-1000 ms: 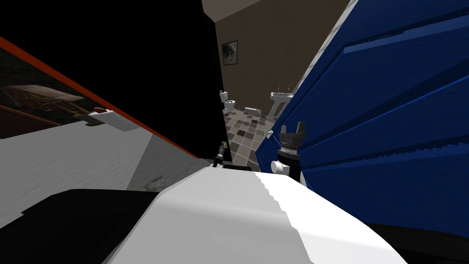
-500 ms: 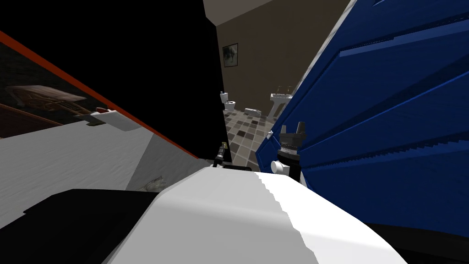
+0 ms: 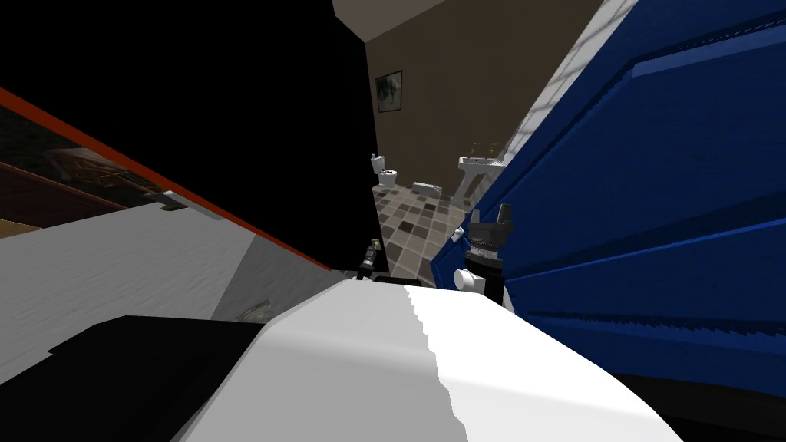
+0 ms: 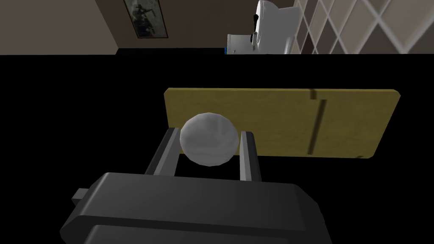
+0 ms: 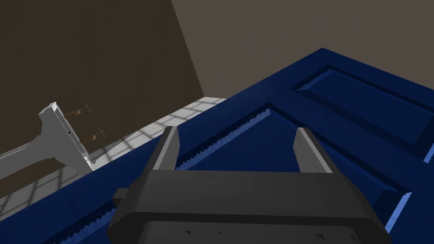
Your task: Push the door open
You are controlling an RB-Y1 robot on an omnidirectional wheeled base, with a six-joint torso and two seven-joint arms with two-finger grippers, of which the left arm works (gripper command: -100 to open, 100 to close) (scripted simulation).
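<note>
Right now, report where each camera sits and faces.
Head view: on the head, looking steeply down at the blue door, right gripper near it.
Left wrist view: on the left hand, facing a grey knob clamped by the left gripper.
Right wrist view: on the right hand, facing the door over open fingers.
Shared: door and white sink, head and right wrist.

The door (image 5: 262,140) before our right gripper (image 5: 237,130) looked painted matt blue; the knob (image 4: 208,144) in our left gripper (image 4: 210,133) was smooth dull grey, its backplate (image 4: 288,123) mottled matt yellow.
</note>
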